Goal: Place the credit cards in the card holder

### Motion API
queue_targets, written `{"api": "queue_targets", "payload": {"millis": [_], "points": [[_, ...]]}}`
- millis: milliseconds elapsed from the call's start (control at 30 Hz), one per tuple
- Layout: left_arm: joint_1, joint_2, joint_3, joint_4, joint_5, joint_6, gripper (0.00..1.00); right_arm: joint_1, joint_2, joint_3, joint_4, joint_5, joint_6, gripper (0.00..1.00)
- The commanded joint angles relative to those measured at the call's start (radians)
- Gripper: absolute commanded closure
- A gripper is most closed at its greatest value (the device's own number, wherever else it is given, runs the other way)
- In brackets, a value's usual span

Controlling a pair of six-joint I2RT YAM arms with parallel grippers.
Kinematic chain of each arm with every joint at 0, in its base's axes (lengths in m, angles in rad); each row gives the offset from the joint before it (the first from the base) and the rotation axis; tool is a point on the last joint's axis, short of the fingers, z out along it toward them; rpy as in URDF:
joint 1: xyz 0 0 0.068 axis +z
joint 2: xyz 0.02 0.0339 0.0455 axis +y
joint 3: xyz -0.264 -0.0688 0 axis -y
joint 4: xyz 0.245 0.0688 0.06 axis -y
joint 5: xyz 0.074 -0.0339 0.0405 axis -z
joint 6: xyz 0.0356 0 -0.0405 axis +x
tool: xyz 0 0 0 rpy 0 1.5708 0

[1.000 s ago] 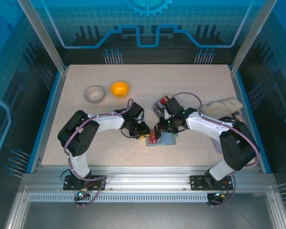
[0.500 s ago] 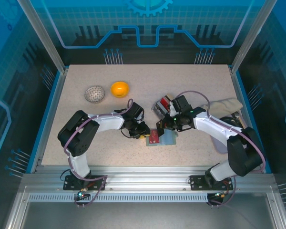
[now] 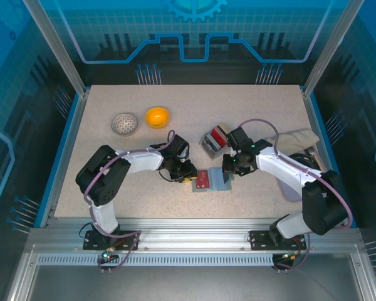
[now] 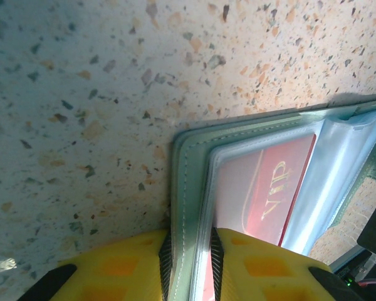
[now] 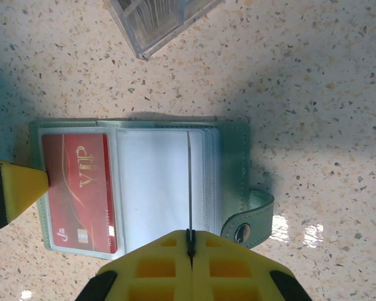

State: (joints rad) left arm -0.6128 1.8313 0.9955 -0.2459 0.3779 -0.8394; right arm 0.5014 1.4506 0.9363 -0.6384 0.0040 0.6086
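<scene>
The card holder (image 5: 235, 163) lies open and flat on the speckled, stone-look desk (image 3: 250, 106), between the two arms and nearer the front edge. It is a soft grey-green rectangle with rounded corners and a stitched border. A short snap tab (image 5: 250, 219) with a round metal stud sticks out from one side. Inside, glossy translucent sleeves (image 5: 153, 188) are stacked like pages. The sleeve at the far end from the tab holds a red card (image 5: 78, 191), a stiff, shiny rectangle with gold "VIP" lettering and a small chip. The sleeves beside it look pale and blank. The left gripper (image 4: 189, 251) pinches the holder's edge on the red card's side, with the cover and the sleeve edges caught between its yellow ribbed fingers (image 4: 122, 269). The right gripper (image 5: 190, 243) hovers above the tab end, its yellow pads pressed together on a thin dark card. Just beyond the holder stands a clear hard-plastic box (image 3: 213, 140) with more cards (image 3: 219, 132) standing in it, red and dark edges showing. A smooth orange bowl (image 3: 157, 116) and a grey mesh-patterned ball (image 3: 125, 123) sit side by side, toward the back left.
</scene>
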Motion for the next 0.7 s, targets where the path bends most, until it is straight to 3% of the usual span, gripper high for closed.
{"api": "queue_targets", "payload": {"millis": [0,333,667], "points": [[-0.016,0.010,-0.015,0.015,-0.012,-0.015,0.73,0.010,0.042,-0.013,-0.010,0.018,-0.009,0.99],[-0.016,0.017,-0.010,0.018,-0.002,-0.015,0.73,0.069,0.158,0.019,0.089,-0.069,0.041,1.00],[-0.016,0.015,-0.009,0.017,-0.004,-0.015,0.73,0.072,0.105,0.006,0.212,-0.209,0.092,1.00]]}}
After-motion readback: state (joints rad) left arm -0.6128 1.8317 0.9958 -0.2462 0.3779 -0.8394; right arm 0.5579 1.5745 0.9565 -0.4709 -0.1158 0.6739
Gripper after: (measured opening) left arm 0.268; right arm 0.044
